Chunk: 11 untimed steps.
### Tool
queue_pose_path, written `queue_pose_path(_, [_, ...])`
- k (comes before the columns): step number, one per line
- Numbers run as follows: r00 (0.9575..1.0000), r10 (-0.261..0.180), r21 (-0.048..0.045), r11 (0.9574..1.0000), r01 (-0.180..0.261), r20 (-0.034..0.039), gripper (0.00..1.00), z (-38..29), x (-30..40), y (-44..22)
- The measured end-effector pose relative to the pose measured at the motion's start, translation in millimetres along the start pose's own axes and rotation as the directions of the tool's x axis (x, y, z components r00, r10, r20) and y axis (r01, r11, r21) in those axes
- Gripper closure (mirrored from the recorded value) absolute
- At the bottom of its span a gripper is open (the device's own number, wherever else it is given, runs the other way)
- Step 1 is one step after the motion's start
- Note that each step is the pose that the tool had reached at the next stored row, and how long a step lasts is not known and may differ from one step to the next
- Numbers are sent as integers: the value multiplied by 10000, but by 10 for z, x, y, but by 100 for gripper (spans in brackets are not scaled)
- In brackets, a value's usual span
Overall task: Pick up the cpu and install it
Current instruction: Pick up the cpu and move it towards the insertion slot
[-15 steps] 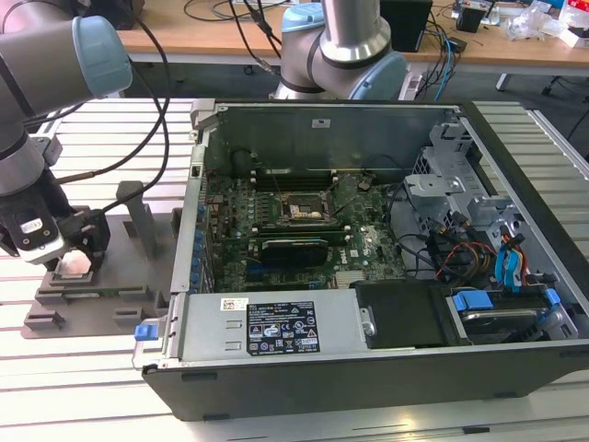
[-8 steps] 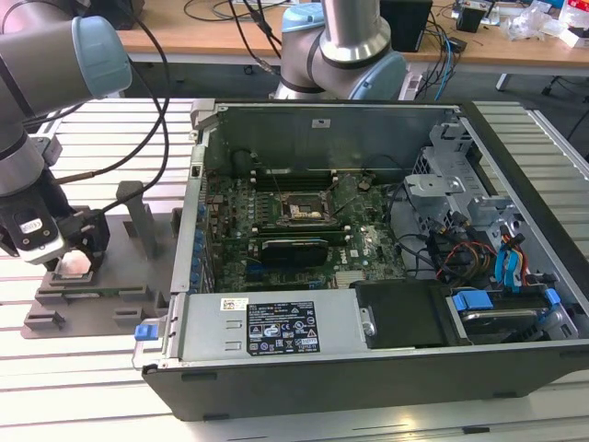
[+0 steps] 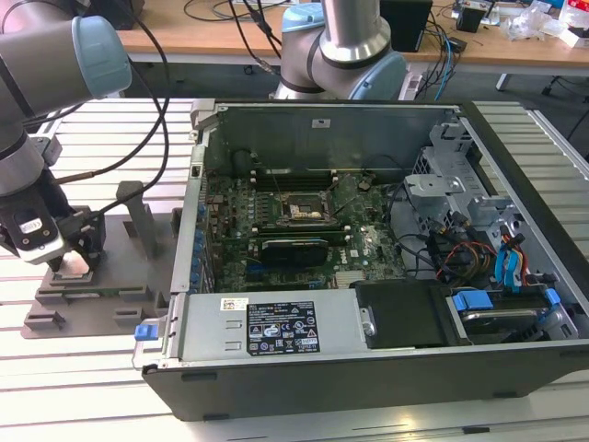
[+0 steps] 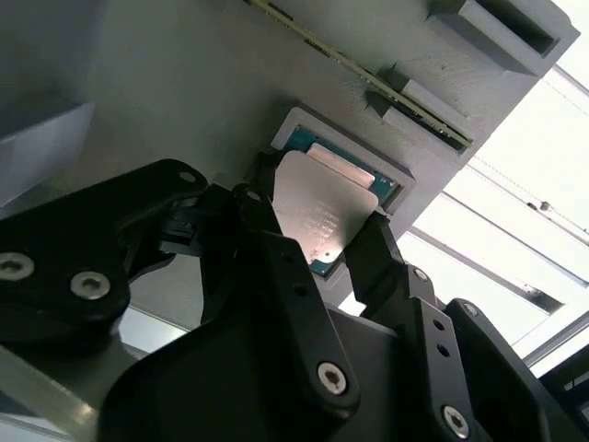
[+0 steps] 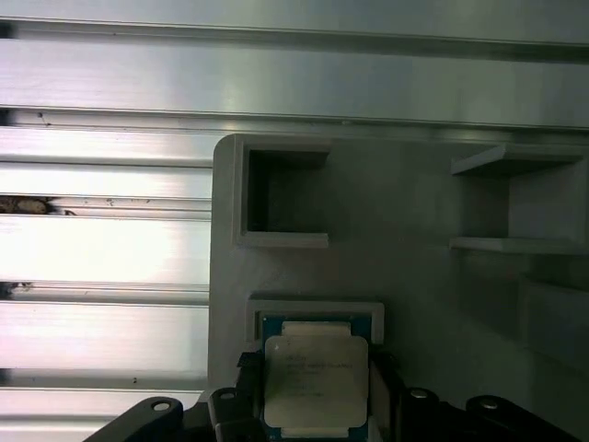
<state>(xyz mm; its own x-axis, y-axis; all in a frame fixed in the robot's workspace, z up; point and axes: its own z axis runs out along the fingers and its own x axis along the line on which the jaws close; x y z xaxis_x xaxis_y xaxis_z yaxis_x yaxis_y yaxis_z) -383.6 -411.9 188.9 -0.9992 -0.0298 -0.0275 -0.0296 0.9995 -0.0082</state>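
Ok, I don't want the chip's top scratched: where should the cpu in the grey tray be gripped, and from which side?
Probably by two opposite thin edges, coming straight down from above. The cpu lies flat, metal top up, in a framed pocket of the grey tray, so its edges are the only purchase. The hand sits astride it.

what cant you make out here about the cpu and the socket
- First wrist view: the cpu is cut off at one end by the picture's edge.
- Second wrist view: the gripper covers part of the cpu it grips.
- Exterior view: the gripper hides the grey tray recess; the motherboard socket is too small to tell whether it is empty.
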Motion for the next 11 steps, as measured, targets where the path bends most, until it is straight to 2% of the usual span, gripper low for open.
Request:
queue_pose_path(3, [10000,-1,2,10000,1,3,45,-5,0,0])
queue_pose_path(6, [10000,-1,4,10000,1,1,45,-52,-2,-1])
queue_pose_path(11, [10000,-1,4,10000,1,1,45,-72,-2,-1])
